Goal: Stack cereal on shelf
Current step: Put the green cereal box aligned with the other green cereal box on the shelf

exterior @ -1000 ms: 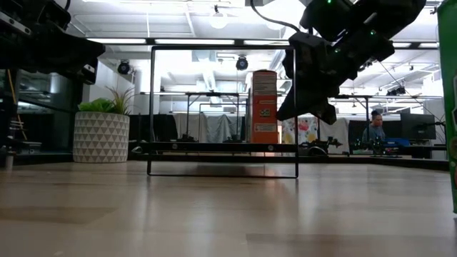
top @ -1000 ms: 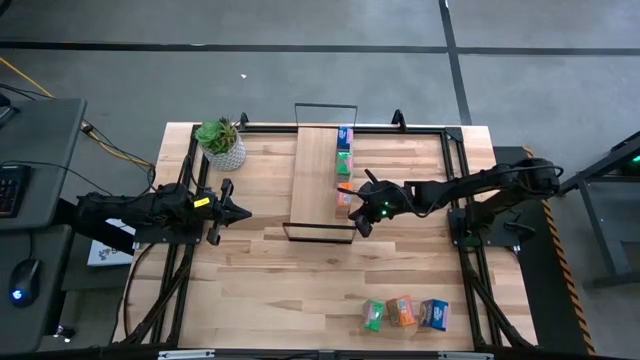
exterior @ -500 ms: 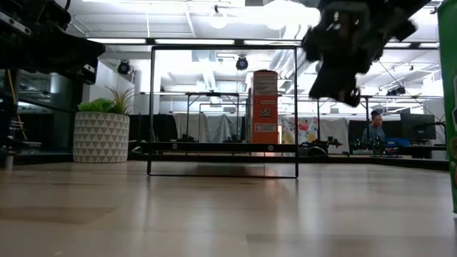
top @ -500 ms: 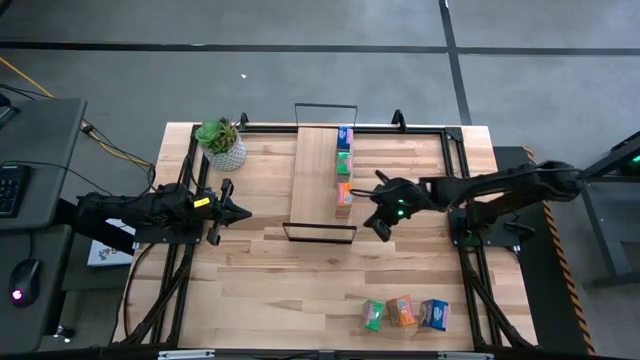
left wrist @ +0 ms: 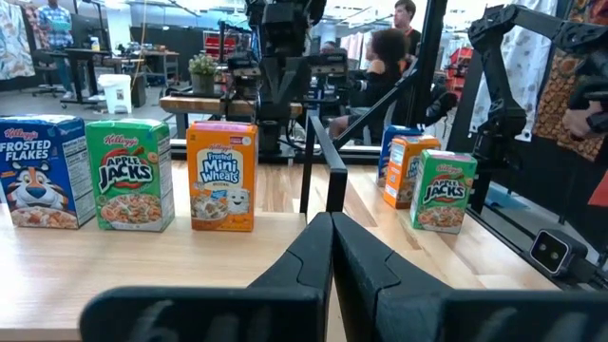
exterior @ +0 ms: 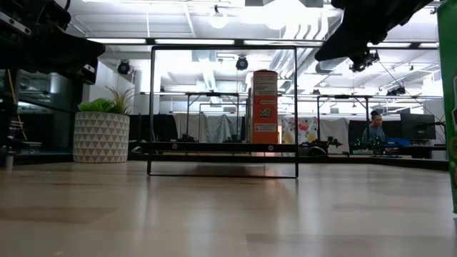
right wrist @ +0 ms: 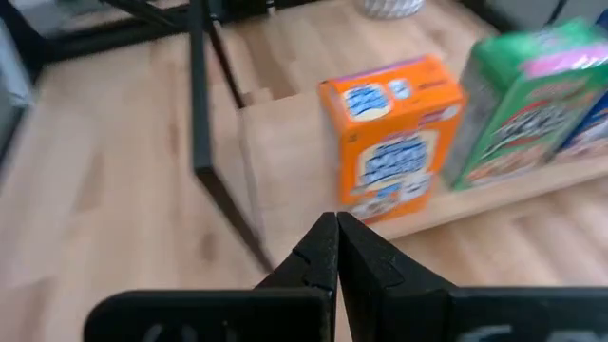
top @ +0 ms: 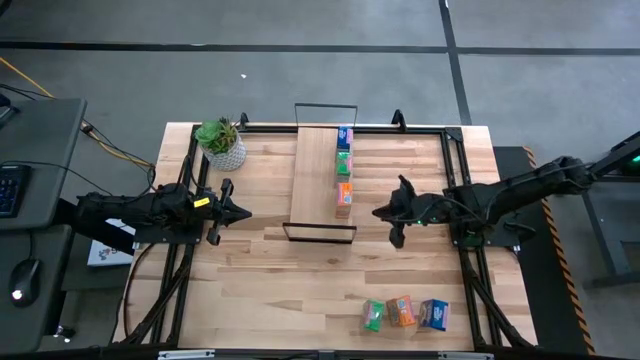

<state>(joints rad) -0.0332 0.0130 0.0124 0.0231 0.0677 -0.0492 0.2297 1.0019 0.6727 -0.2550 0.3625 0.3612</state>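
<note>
across the slatted wooden tabletop [top: 300, 270] a black tube frame runs along the edges, and a potted plant [top: 222, 142] in a white patterned pot stands at the far left corner. beyond the table, the low view looks into a bright workshop with ceiling lights, benches and a seated person [exterior: 373, 127] far off at the right. the left wrist view shows more people [left wrist: 385, 59] behind the table.

the shelf [top: 322, 182] lies across the middle of the table, a light plank with thin black wire loops at both ends. three cereal boxes stand in a row along its right edge: a blue box [top: 345, 134] farthest back, a green box [top: 344, 160] next, and an orange box [top: 344, 194] nearest the front. three more boxes stand together near the table's front right edge: green [top: 373, 315], orange [top: 401, 310] and blue [top: 434, 313].

the left gripper [top: 243, 212] hovers over the table left of the shelf, fingers pressed together and empty. the right gripper [top: 381, 212] hangs right of the shelf, apart from the orange box, fingers likewise pinched together on nothing.

a second ago the right gripper was right at the orange box on the shelf's edge; it has since pulled back to the right, and the box stays standing where it was. the left arm has not moved.
</note>
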